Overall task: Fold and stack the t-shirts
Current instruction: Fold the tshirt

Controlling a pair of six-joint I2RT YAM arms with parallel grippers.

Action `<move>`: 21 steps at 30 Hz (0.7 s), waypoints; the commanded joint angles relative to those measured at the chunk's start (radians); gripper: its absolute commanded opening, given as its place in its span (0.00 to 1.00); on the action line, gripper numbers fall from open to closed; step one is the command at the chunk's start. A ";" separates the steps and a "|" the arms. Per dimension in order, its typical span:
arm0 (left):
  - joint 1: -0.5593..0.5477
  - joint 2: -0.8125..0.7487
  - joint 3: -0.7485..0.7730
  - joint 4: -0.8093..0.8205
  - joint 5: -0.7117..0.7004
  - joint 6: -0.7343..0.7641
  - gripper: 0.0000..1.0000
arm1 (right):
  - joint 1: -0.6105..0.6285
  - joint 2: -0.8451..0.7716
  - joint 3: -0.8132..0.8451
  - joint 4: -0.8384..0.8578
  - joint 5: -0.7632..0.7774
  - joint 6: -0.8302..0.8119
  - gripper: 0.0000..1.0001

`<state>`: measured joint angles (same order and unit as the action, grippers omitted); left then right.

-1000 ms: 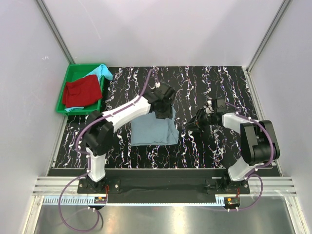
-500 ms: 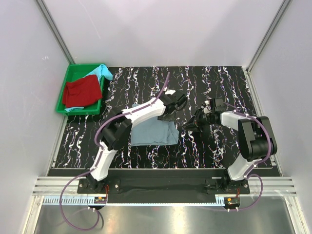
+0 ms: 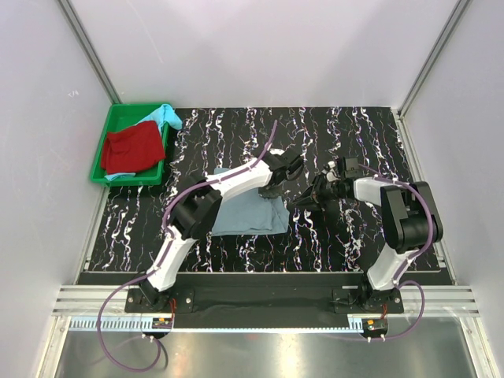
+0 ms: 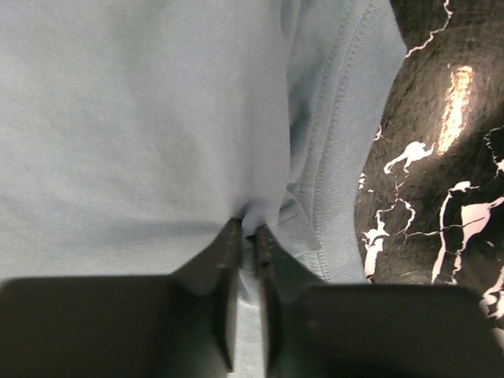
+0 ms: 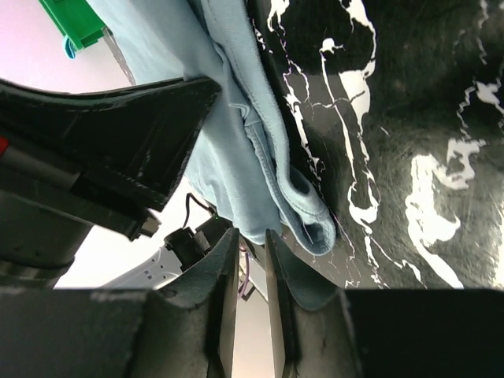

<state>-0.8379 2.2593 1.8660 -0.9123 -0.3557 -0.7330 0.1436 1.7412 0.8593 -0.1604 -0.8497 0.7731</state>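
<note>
**Left arm reaching across the shirt to its right edge**

Over the last second your left arm [image 3: 235,179] has come down onto the far right corner of the grey-blue t-shirt [image 3: 248,216]. It stretches across the shirt to the right-hand edge, and the left jaws have come in from wide. Your right arm [image 3: 376,191] has stayed near that same edge. The tray and its load lie as they did.

The left arm's white link lies diagonally over the far half of the shirt and hides that part from above. The two sets of jaws sit near each other at the shirt's right side, on the black, white-veined table [image 3: 354,138].

The grey-blue t-shirt lies mid-table, folded to a rough rectangle, with stacked hems and a ribbed band along its right edge. The left jaws are pinched tight on a small tuck of its cloth. The right jaws stand at a narrow slit right against the layered corner, but you cannot tell whether any cloth is caught.

At the table's far left, the green tray [image 3: 116,112] holds the red t-shirt [image 3: 131,150] on top. The light turquoise t-shirt [image 3: 167,116] lies under it and spills over the far right rim.
</note>
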 commanded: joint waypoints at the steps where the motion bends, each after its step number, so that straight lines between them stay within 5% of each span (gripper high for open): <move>1: 0.005 -0.007 0.044 0.013 0.017 0.001 0.07 | 0.017 0.029 0.037 0.038 -0.041 0.015 0.26; 3: 0.014 -0.021 0.035 0.012 0.023 0.006 0.00 | 0.036 0.053 0.049 0.047 -0.043 0.020 0.26; 12: 0.042 -0.150 -0.027 0.016 0.083 0.014 0.00 | 0.142 0.165 0.150 0.102 0.027 0.086 0.10; 21: 0.071 -0.205 -0.059 0.021 0.101 0.038 0.00 | 0.169 0.286 0.282 0.110 0.084 0.089 0.06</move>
<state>-0.7818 2.1117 1.8168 -0.9192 -0.2749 -0.7113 0.2970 1.9930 1.0813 -0.0814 -0.7990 0.8539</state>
